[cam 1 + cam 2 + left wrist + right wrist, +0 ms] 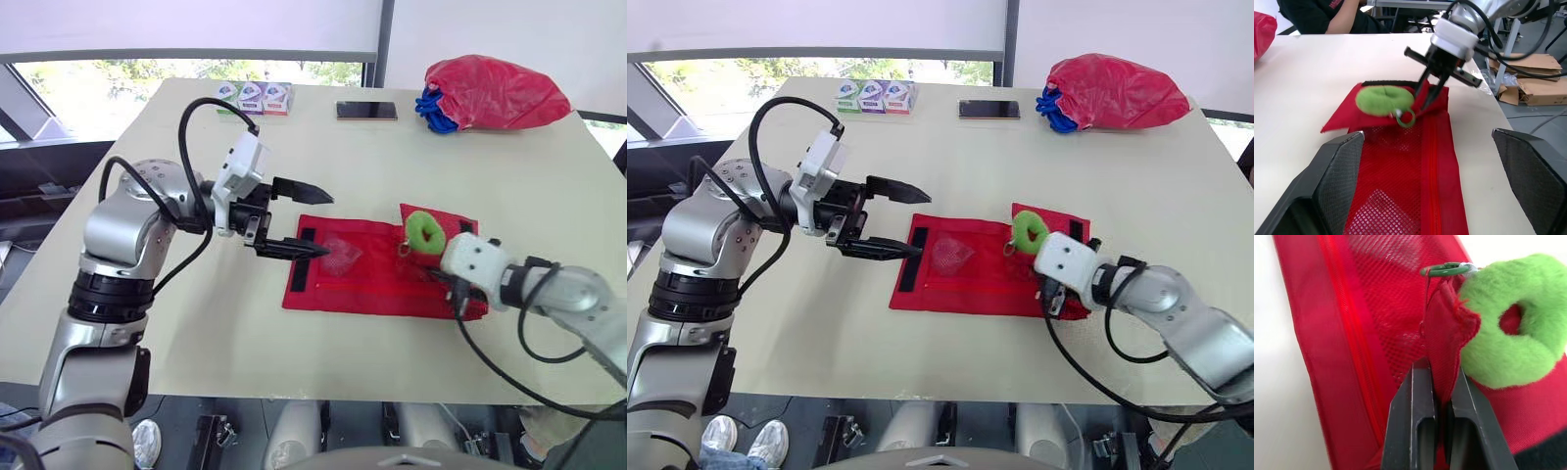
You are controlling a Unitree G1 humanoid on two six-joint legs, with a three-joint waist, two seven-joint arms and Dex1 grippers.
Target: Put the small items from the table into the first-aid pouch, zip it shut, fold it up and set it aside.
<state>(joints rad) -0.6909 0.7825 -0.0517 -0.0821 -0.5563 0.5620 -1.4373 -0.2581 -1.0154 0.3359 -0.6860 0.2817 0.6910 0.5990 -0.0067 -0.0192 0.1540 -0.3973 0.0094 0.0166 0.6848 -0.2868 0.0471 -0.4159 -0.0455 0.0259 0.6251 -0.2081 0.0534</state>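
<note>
One pouch corner in R gripper

Red pouch lies mostly flat on the surface, green fuzzy ring at its right end by the right gripper. Left gripper hovers at the left edge, jaws wide apart.

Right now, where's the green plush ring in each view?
Left eye view: green plush ring right of centre, on the red pouch's raised end.
Right eye view: ring, same spot.
Left wrist view: ring before the right gripper.
Right wrist view: ring beside the pinched fold.
Shared landmark: right gripper.
</note>
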